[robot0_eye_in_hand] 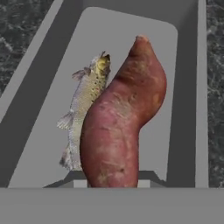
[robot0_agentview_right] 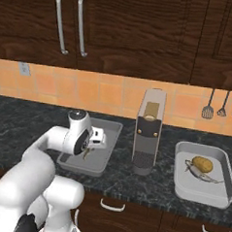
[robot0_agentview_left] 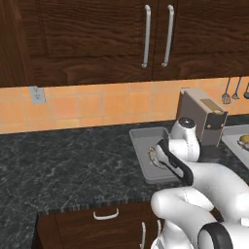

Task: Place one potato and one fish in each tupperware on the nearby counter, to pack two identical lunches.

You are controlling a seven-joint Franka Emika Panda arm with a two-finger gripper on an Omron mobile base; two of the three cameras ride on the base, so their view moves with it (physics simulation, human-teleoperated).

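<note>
Dark speckled stone makes up the tabletop (robot0_agentview_right: 20,119), with an orange tile wall and dark brown wooden cupboards behind it. A boxy silver coffee machine stands upright in the middle. To the left of the coffee machine lies a shallow light-grey plastic tray with rounded corners (robot0_agentview_left: 141,146), and the white robot arm reaches down over it. The fingers (robot0_agentview_right: 89,150) are closed tight on a long reddish-brown potato (robot0_eye_in_hand: 120,127), holding it just above the tray floor. A small thin silvery-grey fish (robot0_eye_in_hand: 85,109) lies flat in this tray, and in the hand view it sits right beside the potato. To the right of the coffee machine is a second light-grey tray (robot0_agentview_right: 181,187). It holds a round yellow-brown potato (robot0_agentview_right: 202,164) and another grey fish (robot0_agentview_right: 198,174), lying close together.
</note>
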